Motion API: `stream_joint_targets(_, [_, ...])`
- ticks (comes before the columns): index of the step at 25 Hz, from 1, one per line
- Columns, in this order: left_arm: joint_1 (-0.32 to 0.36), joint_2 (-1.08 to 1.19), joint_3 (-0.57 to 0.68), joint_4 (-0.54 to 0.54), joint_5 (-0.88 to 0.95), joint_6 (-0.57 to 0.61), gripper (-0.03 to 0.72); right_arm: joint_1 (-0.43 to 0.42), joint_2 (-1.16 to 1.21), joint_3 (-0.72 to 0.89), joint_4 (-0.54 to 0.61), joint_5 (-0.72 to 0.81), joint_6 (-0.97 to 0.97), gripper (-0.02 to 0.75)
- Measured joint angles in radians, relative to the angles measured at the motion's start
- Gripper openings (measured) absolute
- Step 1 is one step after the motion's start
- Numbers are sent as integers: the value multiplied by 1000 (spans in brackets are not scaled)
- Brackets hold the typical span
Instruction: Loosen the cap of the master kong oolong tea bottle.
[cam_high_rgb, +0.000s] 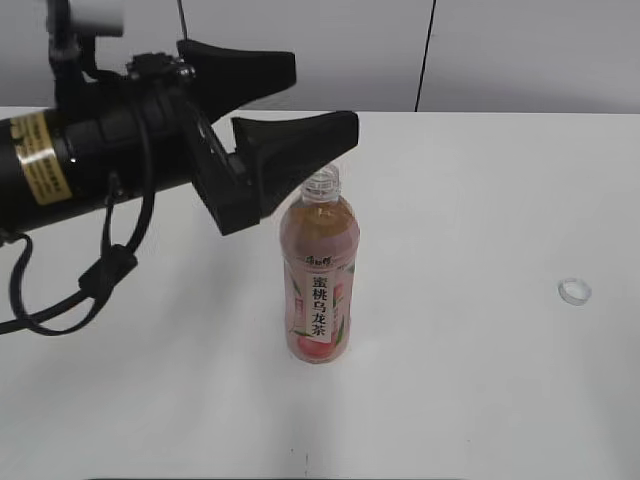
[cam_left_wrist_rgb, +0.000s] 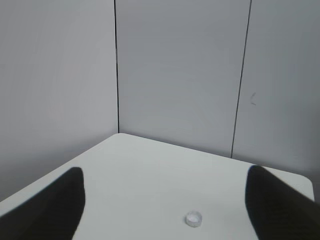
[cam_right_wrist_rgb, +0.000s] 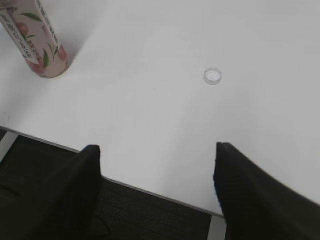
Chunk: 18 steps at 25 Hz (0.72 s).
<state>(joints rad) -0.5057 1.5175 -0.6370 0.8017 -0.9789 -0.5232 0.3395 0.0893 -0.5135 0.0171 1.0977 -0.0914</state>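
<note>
The master kong oolong tea bottle (cam_high_rgb: 320, 275) stands upright mid-table, amber tea inside, pink peach label, its threaded neck bare. The white cap (cam_high_rgb: 574, 292) lies apart on the table to the bottle's right, open side up; it also shows in the left wrist view (cam_left_wrist_rgb: 193, 219) and the right wrist view (cam_right_wrist_rgb: 212, 76). My left gripper (cam_high_rgb: 325, 98) is open and empty, its black fingers above and just left of the bottle's neck, not touching it. My right gripper (cam_right_wrist_rgb: 157, 147) is open and empty over the table's front edge; the bottle (cam_right_wrist_rgb: 39, 47) is at its upper left.
The white table (cam_high_rgb: 480, 200) carries only the bottle and cap. Its front edge (cam_right_wrist_rgb: 150, 189) runs under my right gripper, with dark floor below. Grey wall panels (cam_left_wrist_rgb: 180, 75) stand behind the table's far corner.
</note>
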Motion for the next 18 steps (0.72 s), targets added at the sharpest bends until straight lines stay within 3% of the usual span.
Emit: stream_joint_targets(18, [0,-291,1,224,304,-320,592,0,-1,0,0,0,0,533])
